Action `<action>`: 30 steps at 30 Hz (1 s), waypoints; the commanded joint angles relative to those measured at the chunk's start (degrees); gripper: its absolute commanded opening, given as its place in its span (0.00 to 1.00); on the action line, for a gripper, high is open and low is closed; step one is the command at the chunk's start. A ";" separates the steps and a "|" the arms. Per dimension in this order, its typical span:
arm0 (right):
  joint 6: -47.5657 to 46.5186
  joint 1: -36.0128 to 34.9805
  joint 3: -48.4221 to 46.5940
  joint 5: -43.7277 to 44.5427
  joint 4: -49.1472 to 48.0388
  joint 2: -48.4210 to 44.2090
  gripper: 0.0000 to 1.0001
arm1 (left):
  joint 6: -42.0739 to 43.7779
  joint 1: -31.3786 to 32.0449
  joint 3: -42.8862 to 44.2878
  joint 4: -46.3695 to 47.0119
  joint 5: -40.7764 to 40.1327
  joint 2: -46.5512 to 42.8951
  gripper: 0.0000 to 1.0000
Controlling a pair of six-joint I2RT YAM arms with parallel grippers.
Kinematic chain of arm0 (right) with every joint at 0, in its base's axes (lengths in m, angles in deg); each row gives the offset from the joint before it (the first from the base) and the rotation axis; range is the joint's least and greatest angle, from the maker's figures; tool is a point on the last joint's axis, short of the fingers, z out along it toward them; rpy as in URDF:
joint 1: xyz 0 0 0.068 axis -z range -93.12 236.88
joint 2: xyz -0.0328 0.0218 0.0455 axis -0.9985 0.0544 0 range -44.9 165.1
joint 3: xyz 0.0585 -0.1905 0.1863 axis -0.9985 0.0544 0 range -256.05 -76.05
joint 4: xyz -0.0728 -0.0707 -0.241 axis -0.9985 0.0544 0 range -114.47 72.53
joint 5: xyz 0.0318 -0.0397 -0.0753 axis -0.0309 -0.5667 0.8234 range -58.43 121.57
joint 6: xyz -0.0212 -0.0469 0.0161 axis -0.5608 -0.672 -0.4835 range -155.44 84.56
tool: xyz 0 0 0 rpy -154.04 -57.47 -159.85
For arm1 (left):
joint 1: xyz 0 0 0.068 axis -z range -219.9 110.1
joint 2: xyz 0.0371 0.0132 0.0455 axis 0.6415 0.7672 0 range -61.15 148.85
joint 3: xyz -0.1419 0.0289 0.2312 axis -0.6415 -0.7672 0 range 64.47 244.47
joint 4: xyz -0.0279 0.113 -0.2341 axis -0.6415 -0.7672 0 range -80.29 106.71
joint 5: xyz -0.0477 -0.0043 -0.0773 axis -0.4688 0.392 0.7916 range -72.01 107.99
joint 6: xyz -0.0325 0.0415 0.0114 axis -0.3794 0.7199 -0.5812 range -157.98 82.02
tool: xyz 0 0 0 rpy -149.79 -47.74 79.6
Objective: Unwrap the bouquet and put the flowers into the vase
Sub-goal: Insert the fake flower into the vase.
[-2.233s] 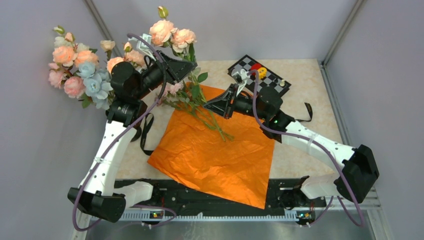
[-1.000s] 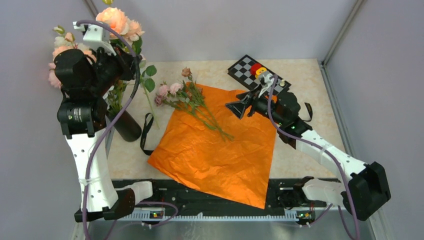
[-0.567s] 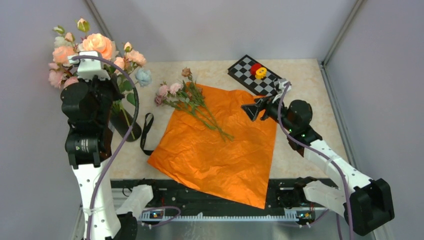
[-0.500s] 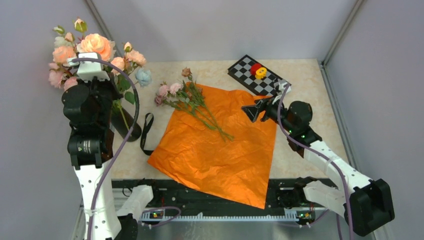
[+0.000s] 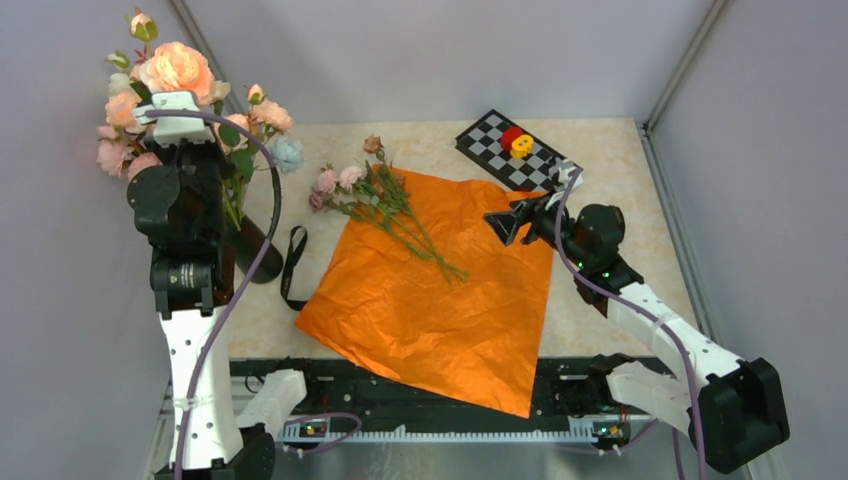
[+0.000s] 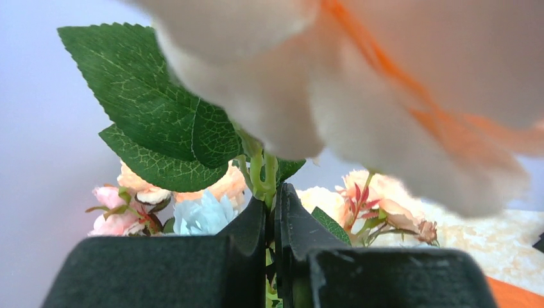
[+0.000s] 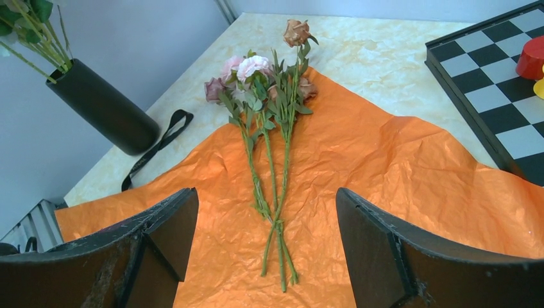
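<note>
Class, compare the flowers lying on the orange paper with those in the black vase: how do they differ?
The loose flowers lie flat on the orange paper; the vase flowers stand upright in the black vase. The loose flowers are few, with small pink blooms; the vase flowers are a fuller bunch with bigger peach and pale-blue blooms. The left gripper is shut on a stem among the vase flowers; the loose flowers lie untouched. Both have green leaves.

Pale grey walls (image 5: 450,50) enclose a beige marbled tabletop (image 5: 620,170)
</note>
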 commanded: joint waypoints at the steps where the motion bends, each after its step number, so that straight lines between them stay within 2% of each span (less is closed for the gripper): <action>1: 0.28 0.69 -0.76 0.27 -2.79 -0.91 0.80 | 0.28 -0.32 1.08 6.79 0.65 0.45 0.00; 21: 1.16 0.69 -1.17 -1.23 -2.95 0.06 0.80 | 2.37 -0.94 1.29 6.72 0.96 2.26 0.00; 30: 1.42 0.69 -0.81 -1.48 -3.22 0.35 0.80 | -0.38 -1.70 -4.51 7.36 0.53 -0.01 0.00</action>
